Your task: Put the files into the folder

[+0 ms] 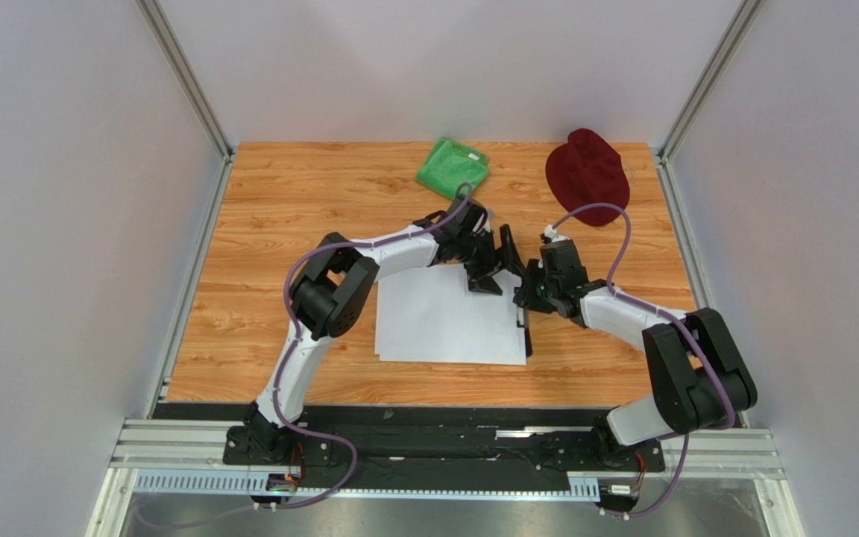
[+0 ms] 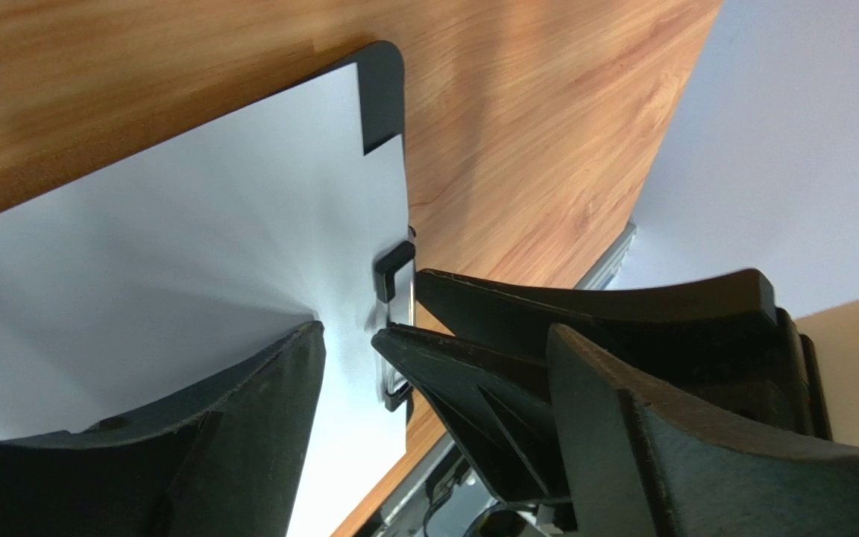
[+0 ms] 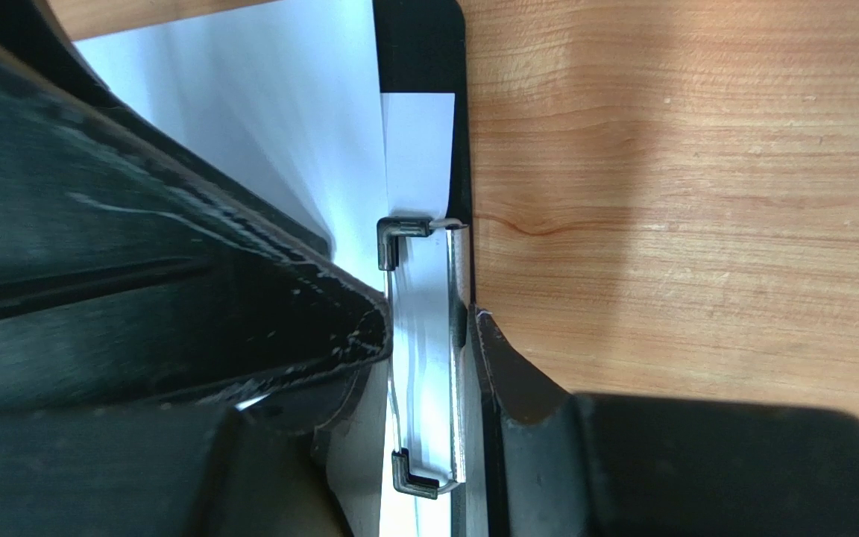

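Note:
The files point(image 1: 445, 324) are white sheets lying flat mid-table on the black folder point(image 1: 527, 333), which shows only as a dark strip along their right edge. In the right wrist view my right gripper point(image 3: 428, 327) is shut on the folder's silver clip point(image 3: 432, 369), one finger on each side of it, with the files point(image 3: 288, 134) reaching in under the clip. My left gripper point(image 2: 434, 330) stands open just above the files point(image 2: 176, 269) beside the clip point(image 2: 395, 280), nothing between its jaws. The right gripper's fingers point(image 2: 479, 380) cross that view.
A green cloth point(image 1: 453, 168) lies at the back centre of the wooden table and a dark red hat point(image 1: 586, 173) at the back right. Both arms meet over the folder's right edge point(image 1: 512, 274). Grey walls enclose the table on three sides.

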